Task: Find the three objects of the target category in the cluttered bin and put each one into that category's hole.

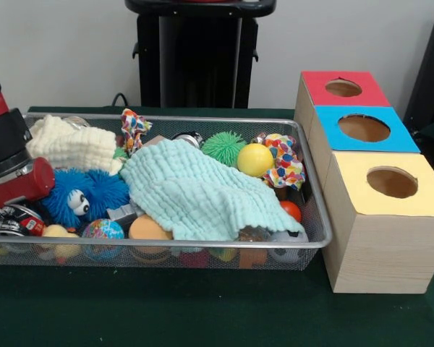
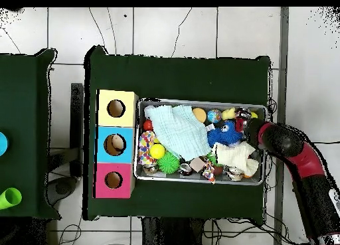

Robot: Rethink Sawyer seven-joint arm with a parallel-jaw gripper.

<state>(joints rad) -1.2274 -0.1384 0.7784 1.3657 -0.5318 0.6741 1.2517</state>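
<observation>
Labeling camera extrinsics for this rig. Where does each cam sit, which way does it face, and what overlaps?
Front view: low, across the table, facing the mesh bin and the three-hole box; the red-black arm enters at the left edge, claw unseen.
Overhead view: above, looking straight down; the arm reaches into the bin's right end.
Shared: bin, box, mint cloth, blue furry toy, yellow ball.

The wire bin (image 1: 315,217) is packed edge to edge, leaving no bare floor to reach through. A mint cloth (image 1: 202,195) drapes over its middle, covering what lies beneath; a cream cloth (image 1: 72,148) blocks the far corner by the arm (image 2: 302,156). The three box holes (image 2: 115,145) stand open from above. The green worktop (image 1: 202,311) along the bin's near edge is free.
</observation>
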